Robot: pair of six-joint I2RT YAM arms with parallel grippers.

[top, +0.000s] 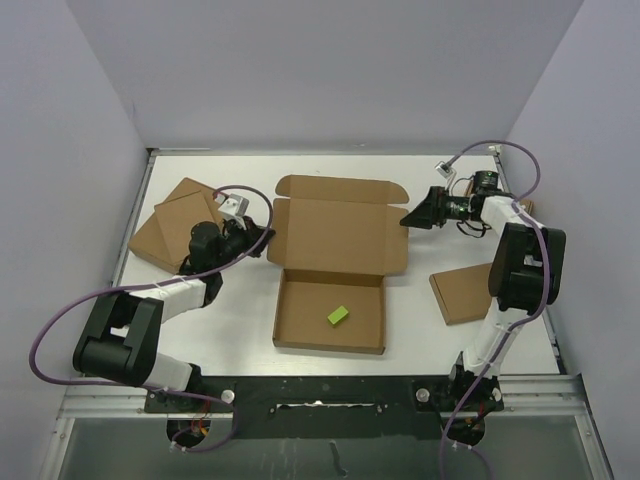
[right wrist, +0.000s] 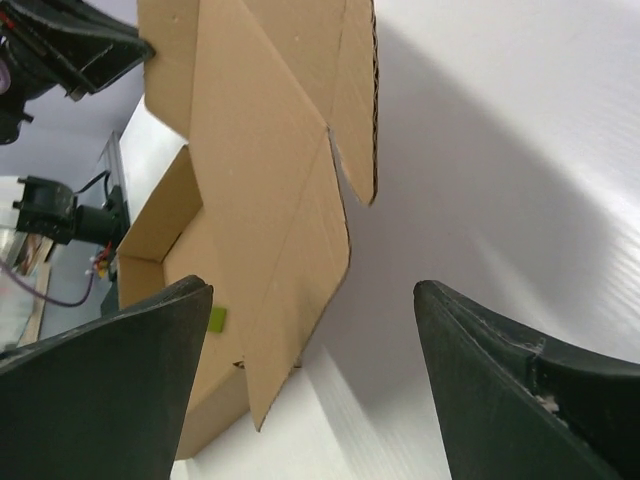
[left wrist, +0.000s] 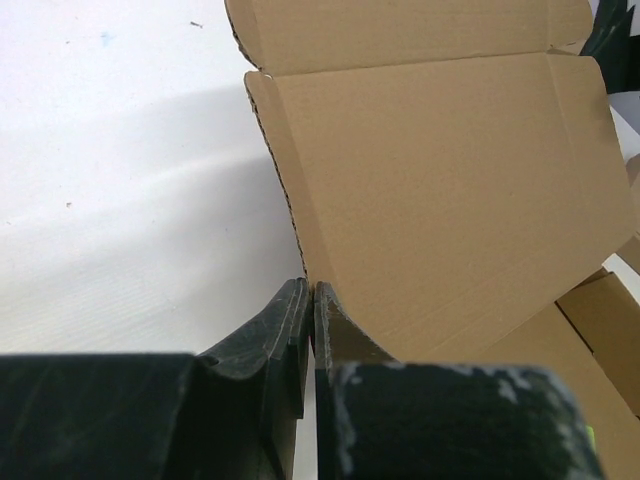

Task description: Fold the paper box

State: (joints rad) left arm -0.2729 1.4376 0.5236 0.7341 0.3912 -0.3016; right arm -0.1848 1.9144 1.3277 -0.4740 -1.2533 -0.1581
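1. Left gripper (top: 262, 238) — fingers pressed together, tips right at the left edge of the box's open lid. Can't tell whether a sliver of the side flap is actually pinched between them.
2. The paper box (top: 335, 238) sits mid-table between the two arms. The tray is nearest the bases with a small green block (top: 337, 315) inside, the lid is open on its far side, and the tuck flap is farthest out. I'd guess it's light, stiff across the panels and bendy only at the creases, so it'll slide if pushed from one side. The best hold looks like the lid's side edges, both at once.
3. Right gripper (top: 410, 219) — fingers spread wide, the lid's right flap between them, not yet gripped.
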